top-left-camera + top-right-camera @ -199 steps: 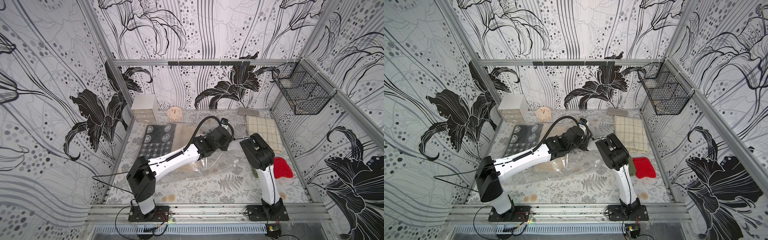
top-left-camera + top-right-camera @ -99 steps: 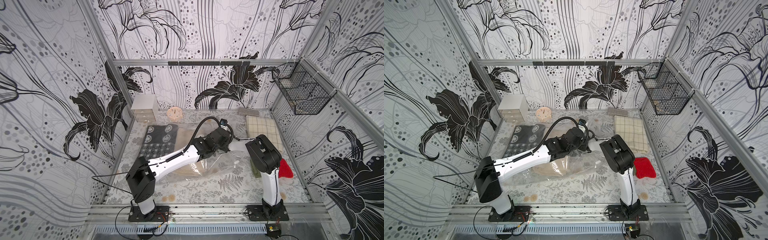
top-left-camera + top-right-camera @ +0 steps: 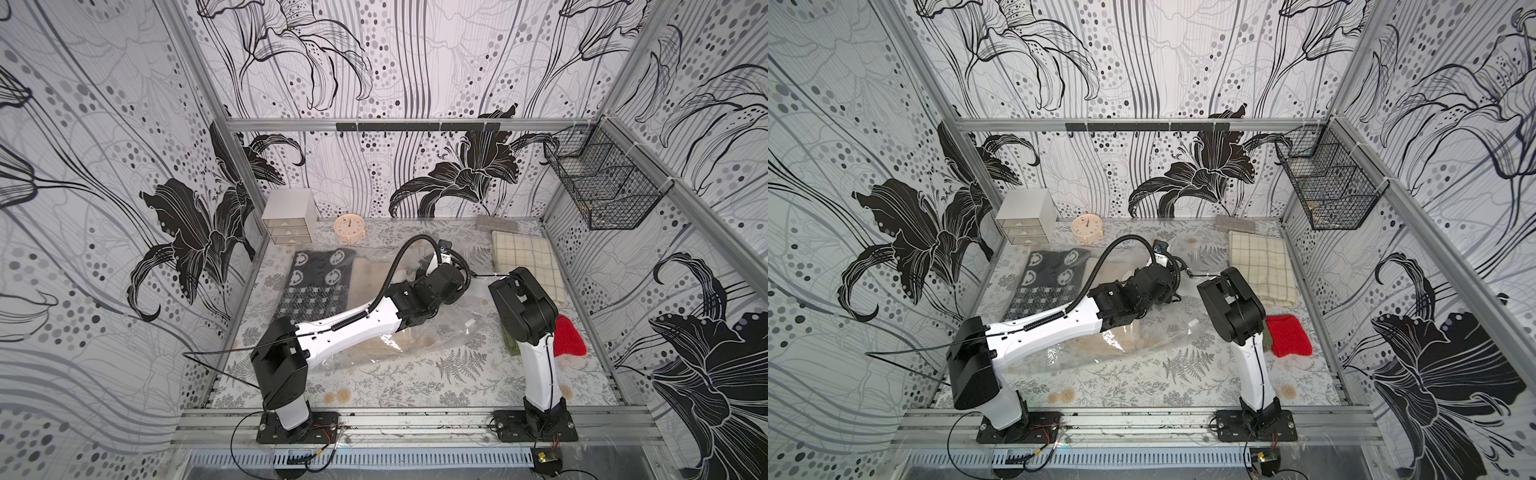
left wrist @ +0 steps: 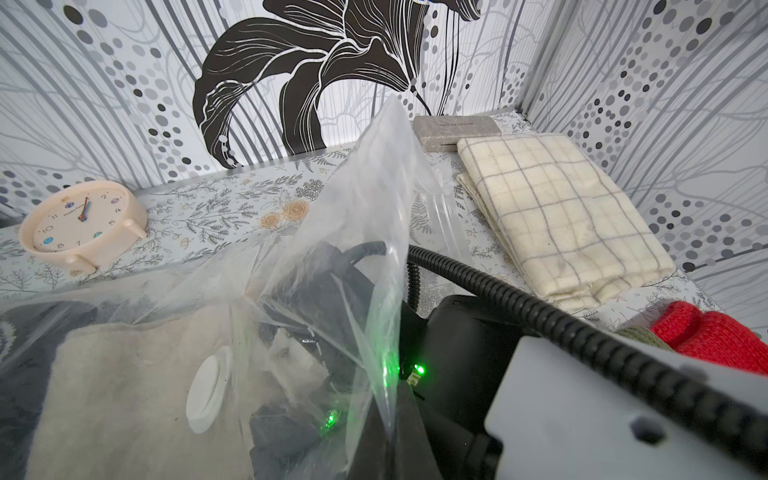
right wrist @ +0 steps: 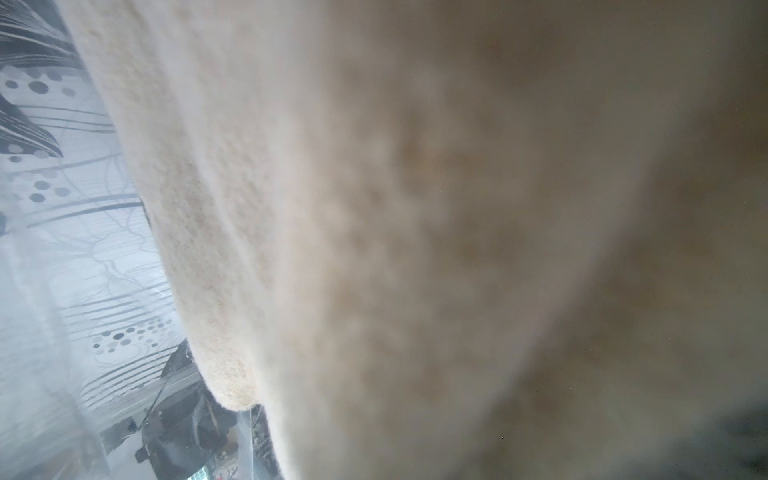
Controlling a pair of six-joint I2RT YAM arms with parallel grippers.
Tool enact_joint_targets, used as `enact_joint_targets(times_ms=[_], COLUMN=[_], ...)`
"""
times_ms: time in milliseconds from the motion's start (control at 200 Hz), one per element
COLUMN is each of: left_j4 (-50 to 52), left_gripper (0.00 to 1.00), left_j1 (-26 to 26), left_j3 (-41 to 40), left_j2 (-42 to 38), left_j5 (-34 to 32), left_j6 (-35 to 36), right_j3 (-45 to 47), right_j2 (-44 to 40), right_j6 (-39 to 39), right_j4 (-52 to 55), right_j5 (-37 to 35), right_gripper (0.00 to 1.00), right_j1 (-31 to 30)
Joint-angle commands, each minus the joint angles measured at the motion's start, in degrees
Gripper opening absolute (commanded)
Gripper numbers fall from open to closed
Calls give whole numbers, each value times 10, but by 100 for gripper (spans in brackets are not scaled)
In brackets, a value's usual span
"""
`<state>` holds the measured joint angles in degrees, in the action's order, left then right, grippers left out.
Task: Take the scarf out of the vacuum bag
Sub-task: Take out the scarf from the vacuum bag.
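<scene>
bag: vacuum bag (image 3: 457,334) lies mid table; mouth w/ zip slider is on right side.
scarf: cream scarf (image 3: 409,345) is inside the bag, not out; it lies under left arm, long axis approx. left–right.
left gripper (image 3: 424,268): clenched; bag film stands in a peak in left wrist view, so I judge it pinches the film.
right gripper: hidden in bag mouth, clenched; scarf fills right wrist view, but grip on it I cannot tell.
key relation: scarf lies left of right gripper and right arm is nearer, so pull prob. goes to right.
</scene>
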<state>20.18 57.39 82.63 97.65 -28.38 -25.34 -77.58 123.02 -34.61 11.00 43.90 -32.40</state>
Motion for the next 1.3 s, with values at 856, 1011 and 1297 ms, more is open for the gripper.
enact_joint_targets(times_ms=[856, 1011, 1297], left_j4=[5, 6, 5], left_gripper=[0, 0, 0], left_j1=[9, 7, 1], left_j3=[16, 21, 36], left_j2=[41, 45, 56], left_j5=[50, 54, 62], left_j6=[0, 1, 6], right_j3=[155, 161, 187], right_j2=[-131, -138, -165], right_j6=[-52, -37, -10], right_j4=[-96, -72, -37], right_j5=[-52, -72, -84], right_gripper=[0, 0, 0], right_j1=[43, 45, 52])
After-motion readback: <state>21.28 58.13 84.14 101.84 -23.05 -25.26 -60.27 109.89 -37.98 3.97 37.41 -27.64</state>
